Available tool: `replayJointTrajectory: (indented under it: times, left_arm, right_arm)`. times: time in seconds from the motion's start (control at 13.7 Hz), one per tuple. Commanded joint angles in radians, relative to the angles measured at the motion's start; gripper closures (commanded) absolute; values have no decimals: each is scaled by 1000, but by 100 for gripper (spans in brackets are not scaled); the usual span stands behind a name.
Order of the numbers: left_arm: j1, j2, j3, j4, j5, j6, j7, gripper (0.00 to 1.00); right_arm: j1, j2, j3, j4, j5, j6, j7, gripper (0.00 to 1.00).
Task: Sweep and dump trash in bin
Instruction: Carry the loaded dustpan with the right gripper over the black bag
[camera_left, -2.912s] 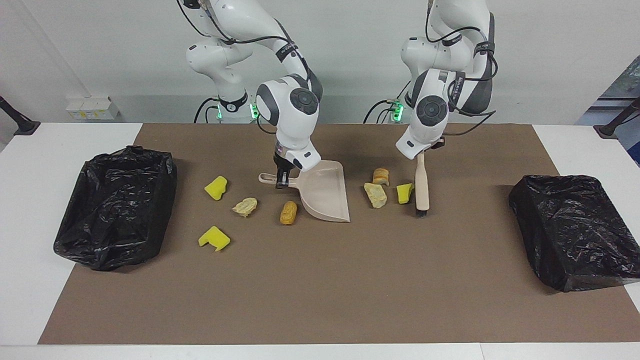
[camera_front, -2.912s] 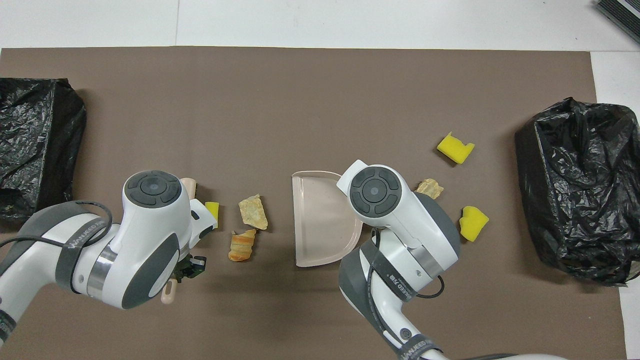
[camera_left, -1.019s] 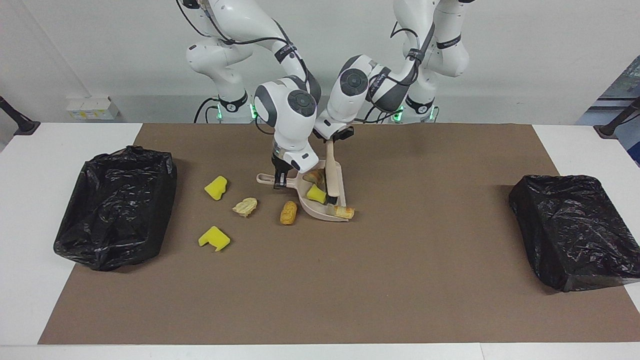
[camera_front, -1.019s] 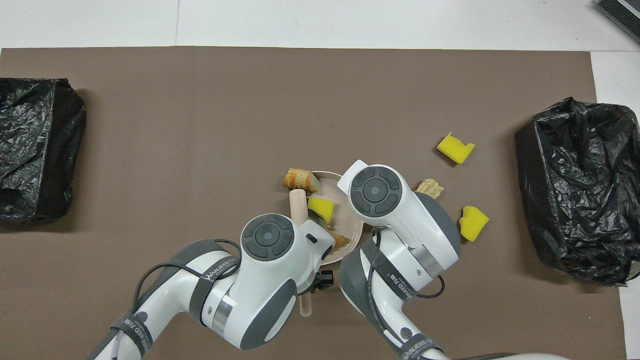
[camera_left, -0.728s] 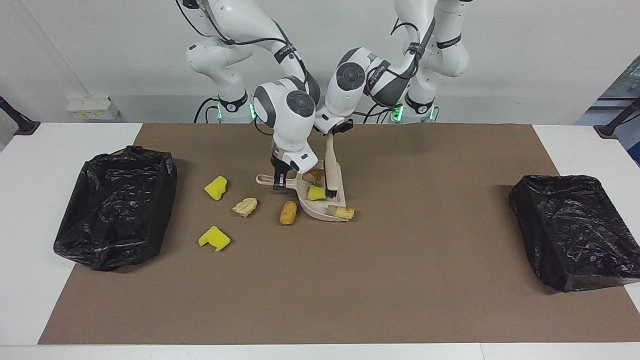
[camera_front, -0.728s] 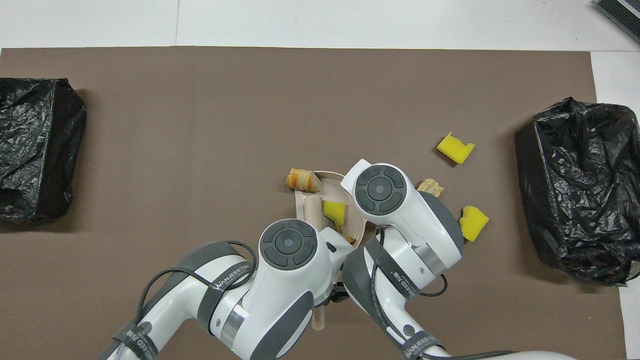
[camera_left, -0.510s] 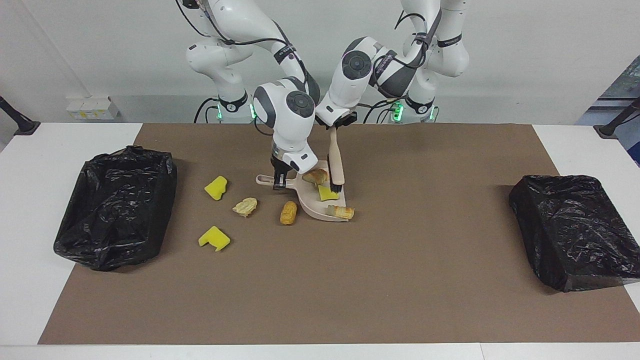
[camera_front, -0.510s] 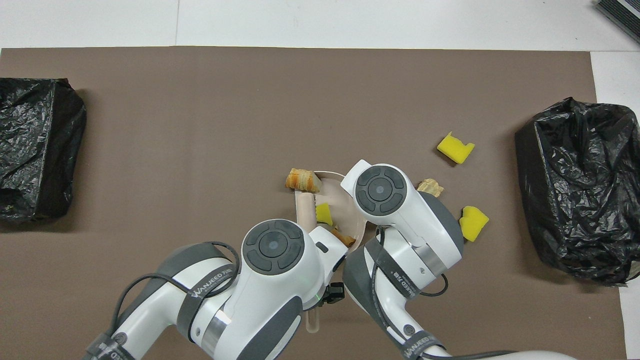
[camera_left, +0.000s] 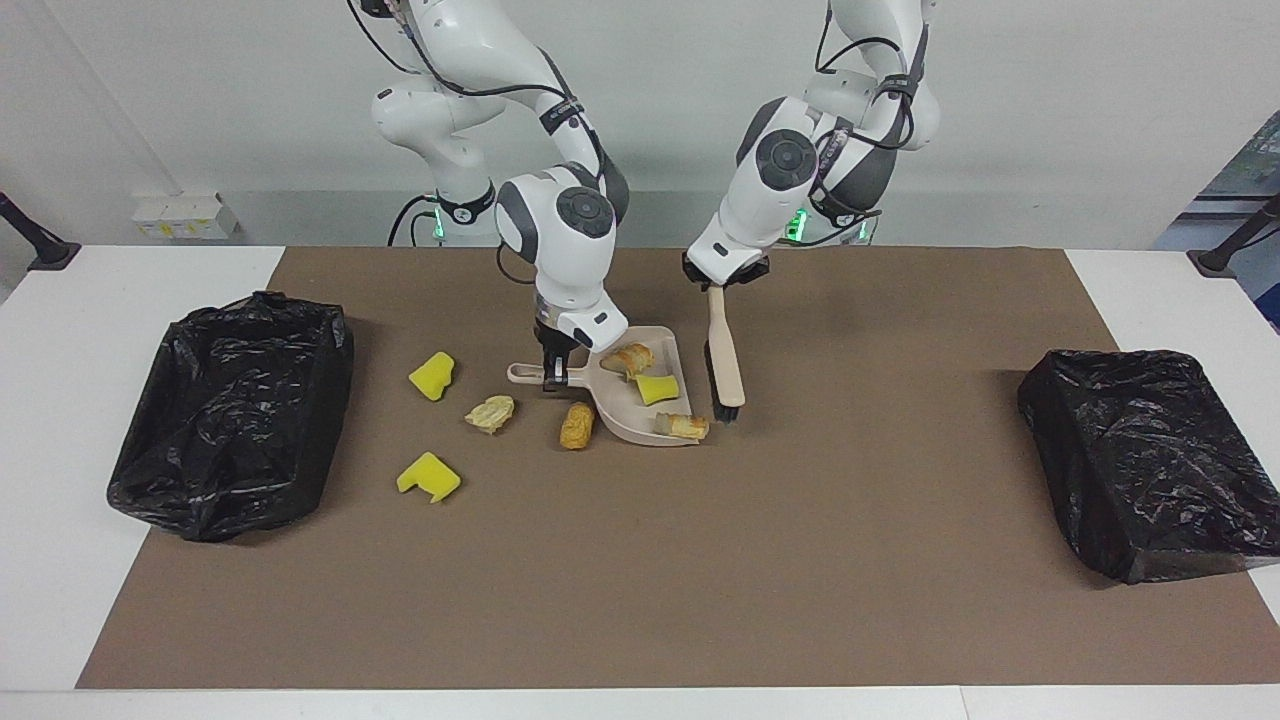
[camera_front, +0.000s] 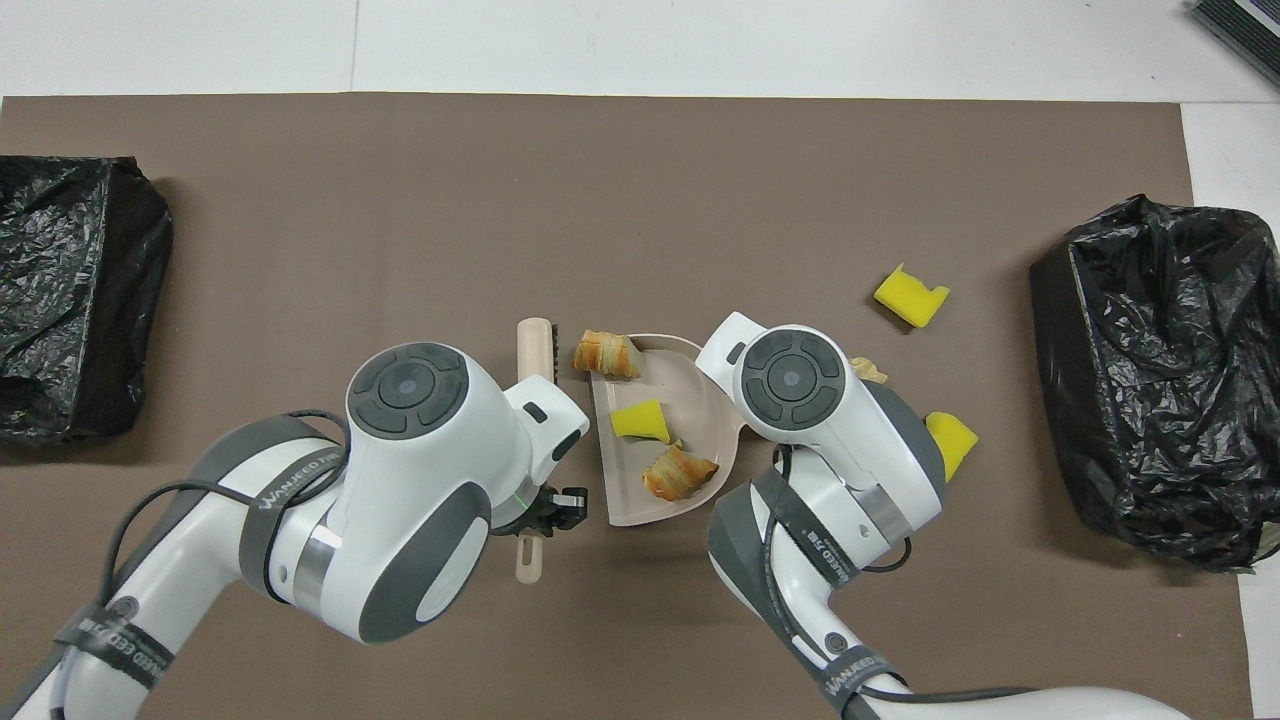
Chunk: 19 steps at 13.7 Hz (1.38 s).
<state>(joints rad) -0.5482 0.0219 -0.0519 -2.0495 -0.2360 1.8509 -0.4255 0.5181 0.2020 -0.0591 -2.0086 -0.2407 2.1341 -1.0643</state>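
Near the frame's centre, the right gripper (camera_left: 553, 377) clamps the dustpan (camera_left: 640, 405) handle; three trash scraps (camera_left: 657, 389) lie inside. Beside it, the left gripper (camera_left: 716, 283) grips the brush (camera_left: 725, 362).

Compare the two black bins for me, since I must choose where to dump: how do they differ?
The bin at the right arm's end has its liner open at the top, with a hollow showing; the bin at the left arm's end shows no opening. Four scraps lie near the first, none near the second. Both are lined in crinkled black plastic.
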Motion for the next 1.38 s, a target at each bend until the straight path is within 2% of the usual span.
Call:
replayJointTrajectory:
  times: [0.0,0.15,0.44,0.95,1.31]
  left_arm:
    - [60,30,-10,-8,35,23,131,100]
    - [47,62,-11,-11,35,57,146,100]
    - [-24,40,-14,-40,35,16,72,100]
    - [-284,-120,-17,-222,32,36,-238,100]
    - [-469,-181,-20,-262,17,65,-450,100]
  right_arm:
    - [-30,-39,7,-24,3,23,-42,100]
    - [-39,-67,7,-24,29,9,-65,100]
    - [-98,-145,7,-19,138,-46,-213,100]
    - [-191,-165,5,49,161,-155,-315,100]
    - [-302,-162,5,125,164,-218,-413,100]
